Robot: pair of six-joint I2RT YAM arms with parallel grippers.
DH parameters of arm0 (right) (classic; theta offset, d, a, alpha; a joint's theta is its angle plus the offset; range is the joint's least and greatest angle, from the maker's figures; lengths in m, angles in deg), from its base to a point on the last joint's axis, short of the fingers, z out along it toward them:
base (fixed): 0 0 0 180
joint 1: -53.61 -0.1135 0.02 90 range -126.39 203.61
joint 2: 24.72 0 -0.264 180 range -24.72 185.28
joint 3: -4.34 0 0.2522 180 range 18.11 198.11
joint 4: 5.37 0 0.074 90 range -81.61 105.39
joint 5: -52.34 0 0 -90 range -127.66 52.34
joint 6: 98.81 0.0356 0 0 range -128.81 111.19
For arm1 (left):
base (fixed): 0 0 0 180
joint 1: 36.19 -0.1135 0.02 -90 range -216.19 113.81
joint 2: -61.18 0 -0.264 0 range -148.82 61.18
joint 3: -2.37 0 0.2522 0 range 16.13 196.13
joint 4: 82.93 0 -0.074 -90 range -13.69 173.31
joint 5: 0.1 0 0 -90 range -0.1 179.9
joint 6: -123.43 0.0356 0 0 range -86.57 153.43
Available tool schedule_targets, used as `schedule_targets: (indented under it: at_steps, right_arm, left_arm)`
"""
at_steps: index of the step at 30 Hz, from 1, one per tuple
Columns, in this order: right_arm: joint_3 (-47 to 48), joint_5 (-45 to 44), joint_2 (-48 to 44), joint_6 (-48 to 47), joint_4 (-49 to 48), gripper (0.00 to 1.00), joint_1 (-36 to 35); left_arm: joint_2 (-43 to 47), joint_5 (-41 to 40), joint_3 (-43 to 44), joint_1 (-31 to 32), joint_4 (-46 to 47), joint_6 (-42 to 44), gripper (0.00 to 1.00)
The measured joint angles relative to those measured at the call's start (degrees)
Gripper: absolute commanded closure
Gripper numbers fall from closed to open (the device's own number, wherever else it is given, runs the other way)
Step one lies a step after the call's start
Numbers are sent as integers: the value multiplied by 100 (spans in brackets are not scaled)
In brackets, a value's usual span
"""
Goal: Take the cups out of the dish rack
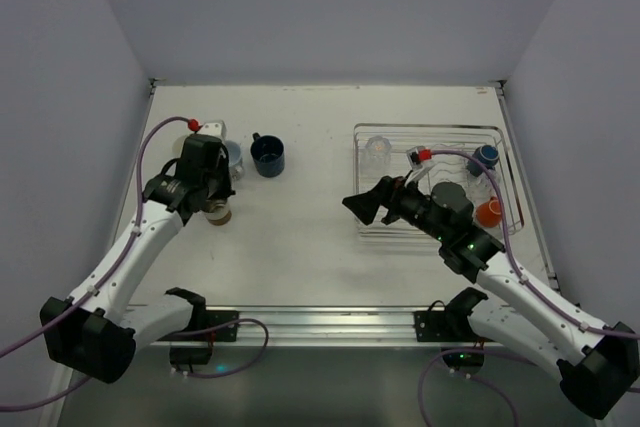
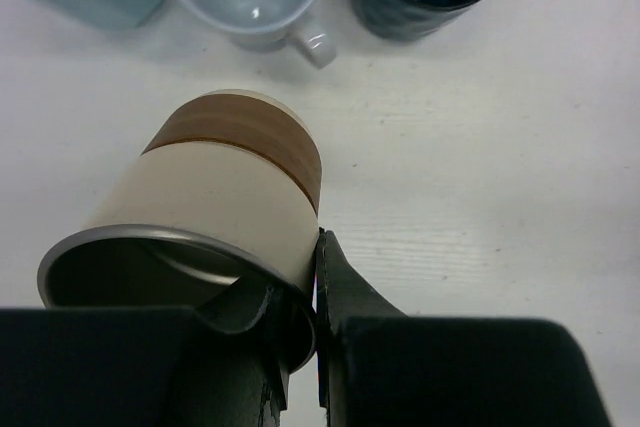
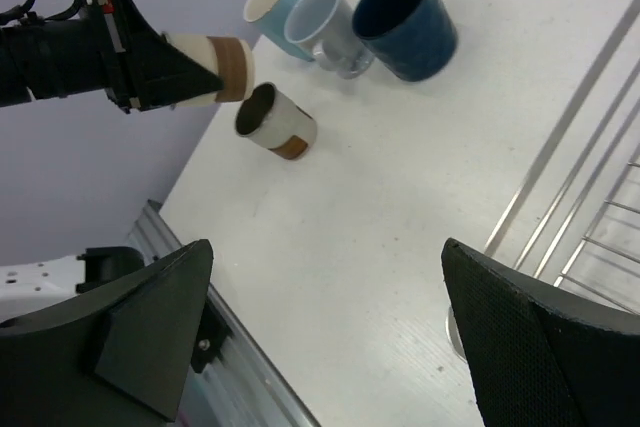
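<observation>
Left gripper (image 2: 300,292) pinches the rim of a cream, brown-banded cup (image 2: 215,197) above the bench (image 2: 480,197); right gripper (image 3: 330,327) is spread wide beside the dish rack (image 1: 430,128).

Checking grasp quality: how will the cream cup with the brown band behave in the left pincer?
The cream cup with the brown band looks rigid. The left pincer pinches only one rim wall, so it may pivot; the smooth, glossy wall could slip.

I can read no text, label, brand, number or sign in any of my views; even the cream cup (image 2: 215,197) pinched between the jaws of my left gripper (image 2: 300,282) carries only a plain brown band.
</observation>
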Motion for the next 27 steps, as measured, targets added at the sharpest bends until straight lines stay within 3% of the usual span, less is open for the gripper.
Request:
schedule_targets:
  at_steps: [8,17,27]
  right_arm:
    - [35,-378,179,-411,498,1,2]
    - [39,-400,243,-516,623,1,2]
    - [42,-400,382,-527,623,1,2]
  left_arm:
    - [-798,-39,109,-503,-522,310,100]
    - [-1255,-35,721,-560,-885,487,100]
    - [-1390,85,743,-562,-1126,538,100]
